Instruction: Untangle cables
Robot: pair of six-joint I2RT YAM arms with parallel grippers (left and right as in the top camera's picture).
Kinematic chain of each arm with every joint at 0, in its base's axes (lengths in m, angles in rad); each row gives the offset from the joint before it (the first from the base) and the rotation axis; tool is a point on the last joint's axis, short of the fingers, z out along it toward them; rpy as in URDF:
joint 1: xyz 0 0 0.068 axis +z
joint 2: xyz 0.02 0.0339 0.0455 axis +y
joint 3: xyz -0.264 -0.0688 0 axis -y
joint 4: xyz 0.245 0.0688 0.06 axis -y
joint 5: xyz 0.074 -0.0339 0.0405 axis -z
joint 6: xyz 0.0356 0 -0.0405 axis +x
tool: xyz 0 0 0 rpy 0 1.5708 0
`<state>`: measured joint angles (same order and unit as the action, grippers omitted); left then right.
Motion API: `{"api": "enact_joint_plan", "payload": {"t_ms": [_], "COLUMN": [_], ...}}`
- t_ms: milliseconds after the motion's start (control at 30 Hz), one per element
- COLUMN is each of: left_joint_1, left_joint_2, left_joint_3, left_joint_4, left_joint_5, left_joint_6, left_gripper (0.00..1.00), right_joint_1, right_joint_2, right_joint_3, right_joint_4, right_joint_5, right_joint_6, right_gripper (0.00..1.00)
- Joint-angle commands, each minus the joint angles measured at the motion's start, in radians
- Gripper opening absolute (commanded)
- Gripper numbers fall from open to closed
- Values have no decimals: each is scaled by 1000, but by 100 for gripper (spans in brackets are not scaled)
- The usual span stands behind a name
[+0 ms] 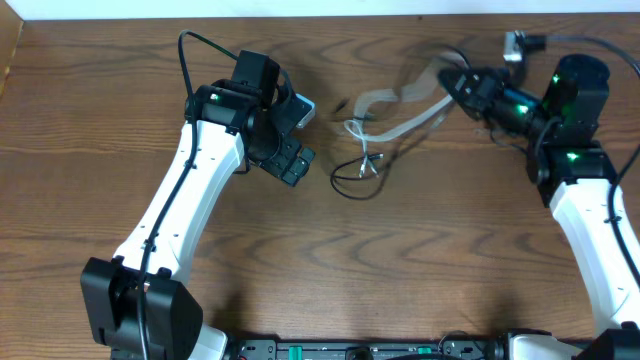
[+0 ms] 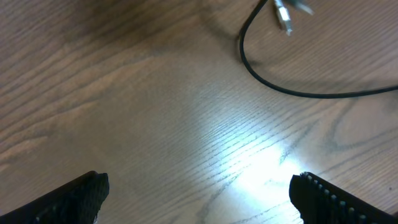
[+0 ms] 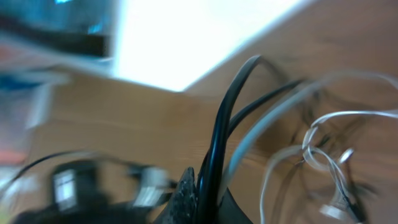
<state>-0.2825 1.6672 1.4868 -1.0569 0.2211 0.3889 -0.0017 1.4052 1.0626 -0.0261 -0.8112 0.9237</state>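
Note:
The black cable (image 1: 345,185) and the white cable (image 1: 358,132) lie tangled at the table's middle. Blurred white strands stretch from the tangle up toward my right gripper (image 1: 462,82). In the right wrist view my right gripper (image 3: 208,193) is shut on the black cable (image 3: 224,118), with the white cable (image 3: 323,134) looping to its right. My left gripper (image 1: 290,160) is open and empty, left of the tangle. In the left wrist view its fingers (image 2: 199,196) sit over bare wood, with a black cable loop (image 2: 280,87) and a silver plug (image 2: 283,18) ahead.
The table is brown wood (image 1: 400,260). The left arm's white link (image 1: 180,200) runs diagonally over the left side. The right arm (image 1: 590,200) stands at the right edge. A white wall edge (image 1: 300,8) borders the back.

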Motion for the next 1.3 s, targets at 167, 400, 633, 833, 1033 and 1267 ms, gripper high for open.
{"api": "enact_joint_plan", "payload": {"t_ms": [167,400,633,833,1033,1267], "left_joint_1": [2,2,2,1,-10,-128], "left_joint_2": [9,9,9,9,14,79], "left_joint_3": [3,3,3,3,3,3], "left_joint_4": [26,55,71,99,128,220], "left_joint_5": [58,153,194,334,409,423], "left_joint_6": [-9,-67,-80,-80,-80,-170], "left_gripper": [98,98,98,98,98,99], "right_joint_1": [109,216,192,136,111,-1], "right_joint_2": [77,111,88,64,64,66], "right_joint_3": [3,3,40,220,394,402], "right_joint_4": [-220,-340,-482,-834,-1122,-1155], "right_joint_5": [122,272,325,526,760,816], "right_joint_6": [-348,-380,-371,-432,-484,-484], "right_gripper": [1,65,91,99,99,99]}}
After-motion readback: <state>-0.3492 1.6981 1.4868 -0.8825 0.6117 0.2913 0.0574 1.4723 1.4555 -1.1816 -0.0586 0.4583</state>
